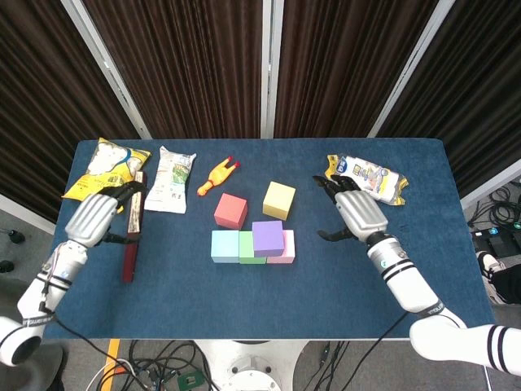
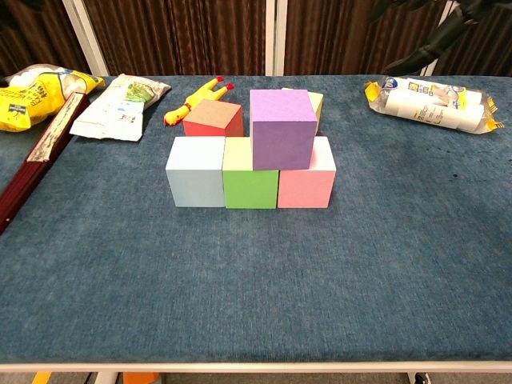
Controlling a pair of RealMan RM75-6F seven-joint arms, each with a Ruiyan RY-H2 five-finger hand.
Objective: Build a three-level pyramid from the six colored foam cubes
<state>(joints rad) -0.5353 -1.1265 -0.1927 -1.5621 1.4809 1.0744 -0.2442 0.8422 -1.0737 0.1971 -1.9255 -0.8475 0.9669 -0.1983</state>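
The right hand (image 1: 352, 208) hangs over the blue table cloth (image 1: 163, 301) with its fingers (image 1: 329, 189) loosely spread and nothing in them. The left hand (image 1: 96, 217) hovers by the dark red flat bar (image 1: 131, 236), fingers slightly curled and empty. A light blue foam cube (image 2: 195, 171), green foam cube (image 2: 250, 178) and pink foam cube (image 2: 308, 179) touch in a row; the purple foam cube (image 2: 282, 128) sits across the green and pink ones, while the red foam cube (image 2: 213, 118) and yellow foam cube (image 1: 279, 200) lie just behind.
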